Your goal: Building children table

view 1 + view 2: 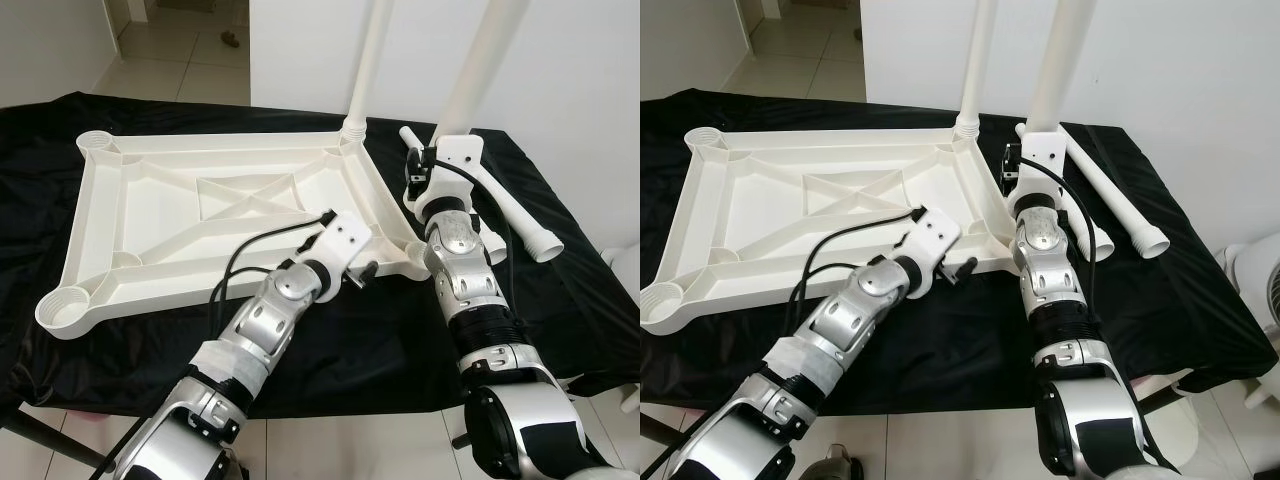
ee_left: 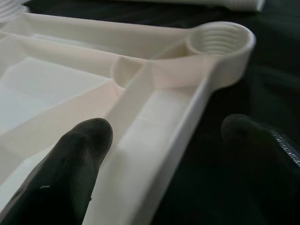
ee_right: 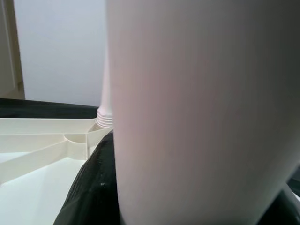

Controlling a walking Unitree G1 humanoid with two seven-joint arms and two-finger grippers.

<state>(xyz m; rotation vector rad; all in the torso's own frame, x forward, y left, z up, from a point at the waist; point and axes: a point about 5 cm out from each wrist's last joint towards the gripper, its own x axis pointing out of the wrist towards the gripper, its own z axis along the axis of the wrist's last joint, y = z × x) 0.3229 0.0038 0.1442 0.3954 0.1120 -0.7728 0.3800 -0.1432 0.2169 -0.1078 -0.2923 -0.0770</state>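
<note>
Left wrist view | left tool [image 2: 164, 154] wide astride tabletop [image 1: 160, 215] rim; right tool [image 1: 425, 170] grips leg [image 1: 480, 70]

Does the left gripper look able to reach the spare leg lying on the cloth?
Probably not directly: the left gripper straddles the tabletop rim, and the right gripper, holding an upright leg, stands between it and the spare leg.

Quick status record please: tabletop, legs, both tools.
tabletop: upside down on the black cloth
fitted leg: upright in the far right corner socket
held leg: upright in the right tool, beside the tabletop's right edge
loose leg: lying on the cloth, right of the arm
left tool: open, fingers either side of the tabletop's rim by the near right socket
</note>
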